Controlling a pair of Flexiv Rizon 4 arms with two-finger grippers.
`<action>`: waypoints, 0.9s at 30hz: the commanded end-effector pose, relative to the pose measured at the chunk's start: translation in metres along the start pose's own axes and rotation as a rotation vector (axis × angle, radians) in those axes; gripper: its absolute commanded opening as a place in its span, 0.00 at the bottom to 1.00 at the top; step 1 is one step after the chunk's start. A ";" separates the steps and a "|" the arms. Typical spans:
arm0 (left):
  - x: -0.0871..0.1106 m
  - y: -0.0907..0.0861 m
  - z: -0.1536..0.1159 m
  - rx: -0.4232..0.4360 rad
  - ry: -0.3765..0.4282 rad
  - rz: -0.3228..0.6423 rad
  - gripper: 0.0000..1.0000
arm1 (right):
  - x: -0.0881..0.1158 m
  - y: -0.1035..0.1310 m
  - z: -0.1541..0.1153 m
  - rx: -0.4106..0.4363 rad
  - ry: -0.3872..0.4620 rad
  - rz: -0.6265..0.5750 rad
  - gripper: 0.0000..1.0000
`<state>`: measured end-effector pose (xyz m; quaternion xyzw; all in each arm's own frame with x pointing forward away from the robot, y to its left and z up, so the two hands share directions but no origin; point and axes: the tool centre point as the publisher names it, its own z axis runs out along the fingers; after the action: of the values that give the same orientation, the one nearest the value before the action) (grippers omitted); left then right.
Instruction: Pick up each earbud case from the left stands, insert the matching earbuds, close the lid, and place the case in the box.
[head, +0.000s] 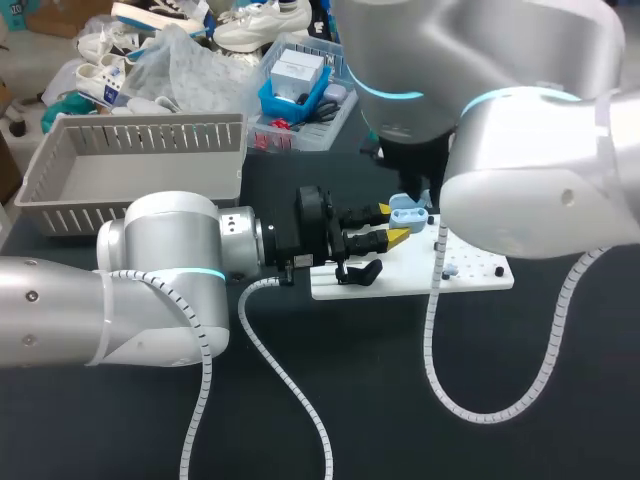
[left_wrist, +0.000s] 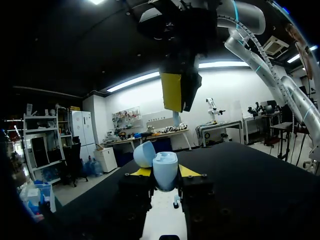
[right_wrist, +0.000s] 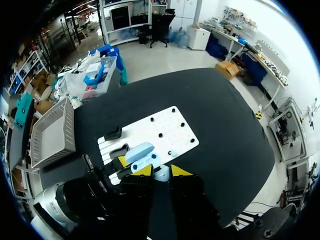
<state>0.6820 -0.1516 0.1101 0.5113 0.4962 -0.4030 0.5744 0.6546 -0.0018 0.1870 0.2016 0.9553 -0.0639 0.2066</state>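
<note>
Left gripper clamps blue case over white board, right gripper above.

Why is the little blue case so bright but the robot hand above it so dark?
Left wrist view: the blue case looks evenly lit, while the right end effector above it has the bright room behind it, so it reads as a dark shape. Head view: the right arm has a shiny white shell.

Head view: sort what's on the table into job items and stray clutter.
Job in hand: open light blue earbud case, held in the left gripper; right gripper just above it; white stand board; grey box.

Just lying about: clear bin at the table's back edge; blue tray in it.
</note>
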 end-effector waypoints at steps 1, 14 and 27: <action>0.000 -0.001 0.000 -0.004 -0.001 0.001 0.00 | -0.002 0.005 0.002 0.007 0.003 0.002 0.00; 0.000 -0.001 0.000 -0.004 -0.001 0.001 0.00 | -0.005 0.006 0.014 0.003 0.022 0.011 0.00; 0.000 -0.001 0.000 -0.004 -0.001 0.001 0.00 | -0.005 0.009 0.019 0.014 0.014 -0.001 0.00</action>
<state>0.6820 -0.1516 0.1101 0.5113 0.4962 -0.4030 0.5744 0.6683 -0.0018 0.1731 0.2023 0.9569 -0.0668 0.1974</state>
